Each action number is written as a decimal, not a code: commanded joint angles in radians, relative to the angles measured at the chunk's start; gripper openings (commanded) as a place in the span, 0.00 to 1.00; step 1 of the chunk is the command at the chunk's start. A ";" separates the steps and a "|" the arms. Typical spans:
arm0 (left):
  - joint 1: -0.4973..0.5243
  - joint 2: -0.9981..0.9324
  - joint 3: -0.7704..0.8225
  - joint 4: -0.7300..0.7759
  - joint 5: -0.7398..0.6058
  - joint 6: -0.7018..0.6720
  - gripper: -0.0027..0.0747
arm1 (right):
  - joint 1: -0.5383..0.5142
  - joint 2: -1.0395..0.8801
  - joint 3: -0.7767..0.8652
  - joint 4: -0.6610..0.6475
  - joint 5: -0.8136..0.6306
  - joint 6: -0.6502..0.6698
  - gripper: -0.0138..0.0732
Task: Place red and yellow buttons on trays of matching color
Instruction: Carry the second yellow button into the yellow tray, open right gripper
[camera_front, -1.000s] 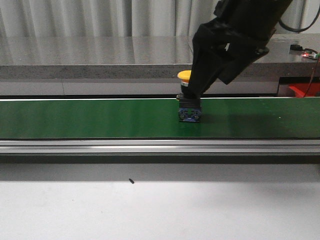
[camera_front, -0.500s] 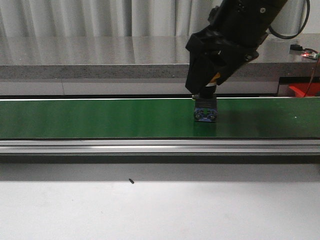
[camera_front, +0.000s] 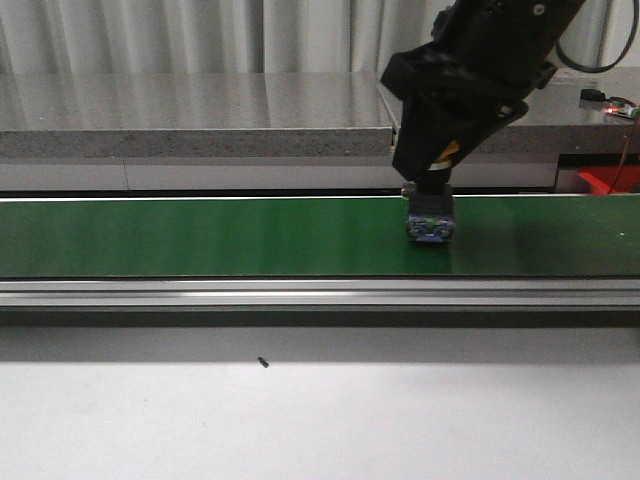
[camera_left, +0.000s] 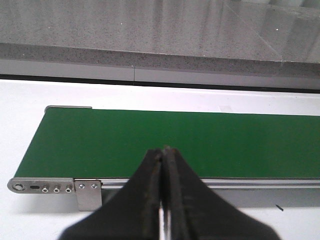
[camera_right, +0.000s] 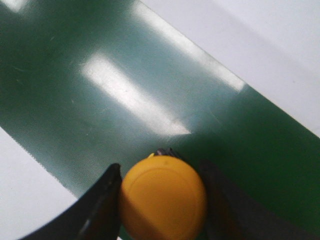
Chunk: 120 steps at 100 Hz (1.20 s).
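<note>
A yellow button (camera_right: 162, 197) with a round cap stands on the green conveyor belt (camera_front: 200, 235). Its dark base (camera_front: 430, 226) shows in the front view, right of the middle. My right gripper (camera_right: 160, 168) reaches down over it, and its two black fingers (camera_right: 102, 200) press against both sides of the cap. In the left wrist view my left gripper (camera_left: 163, 151) is shut and empty above the belt's left end; it does not appear in the front view. A red tray (camera_front: 603, 180) peeks in at the far right. The red button and the yellow tray are out of view.
A grey stone counter (camera_front: 190, 110) runs behind the belt, with a small lit device (camera_front: 612, 105) on it at the right. The belt's metal rail (camera_front: 300, 292) runs along its near side. A tiny dark speck (camera_front: 263, 362) lies on the white table in front.
The yellow button has travelled right along the belt, and my right arm has followed it. The arm now hides part of the cap in the front view.
</note>
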 joint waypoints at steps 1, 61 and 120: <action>-0.009 0.008 -0.026 -0.020 -0.075 -0.010 0.01 | -0.033 -0.095 -0.037 0.010 0.020 0.032 0.30; -0.009 0.008 -0.026 -0.020 -0.075 -0.010 0.01 | -0.578 -0.532 0.302 0.010 0.099 0.147 0.30; -0.009 0.008 -0.026 -0.020 -0.075 -0.010 0.01 | -0.871 -0.476 0.470 0.046 -0.086 0.149 0.30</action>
